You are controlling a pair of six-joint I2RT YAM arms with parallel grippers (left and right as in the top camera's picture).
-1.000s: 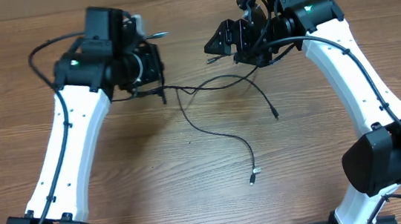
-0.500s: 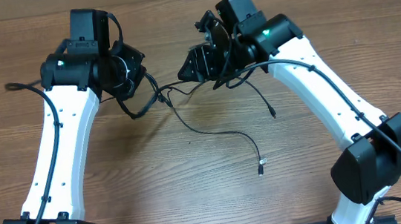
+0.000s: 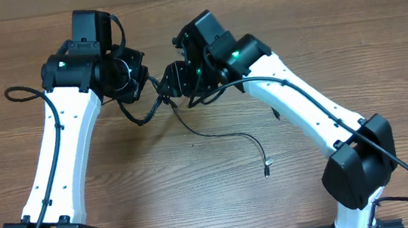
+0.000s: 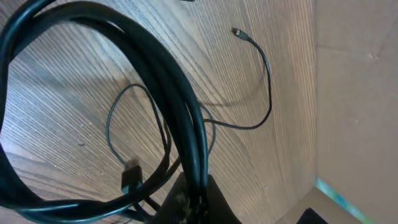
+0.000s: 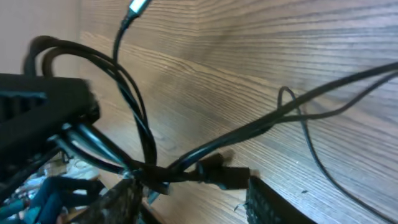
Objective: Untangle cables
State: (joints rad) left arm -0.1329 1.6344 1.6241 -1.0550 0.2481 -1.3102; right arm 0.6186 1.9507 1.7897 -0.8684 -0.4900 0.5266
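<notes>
The thin black cables [image 3: 158,97] hang bunched between my two grippers at the table's back centre. One strand trails forward to a small silver plug [image 3: 267,169]. My left gripper [image 3: 145,81] is shut on a bundle of cable loops [image 4: 186,124], gripped at its jaws [image 4: 194,200]. A loose strand ends in a plug [image 4: 237,31] on the wood. My right gripper [image 3: 171,83] is open, right up against the left one. Its fingers [image 5: 189,202] stand either side of a black plug [image 5: 224,175] and crossed strands [image 5: 143,168], without closing on them.
Wood-grain table [image 3: 198,198] all round. The left arm's thicker own cable [image 3: 16,94] loops out to the left. A short cable piece [image 3: 275,113] peeks out beside the right arm. A cardboard wall [image 4: 357,93] stands behind the table.
My right gripper has swung left until it meets the left gripper. The cables between them have gone slack and bunched. The trailing strand shifted slightly; the left arm settled early and then held still.
</notes>
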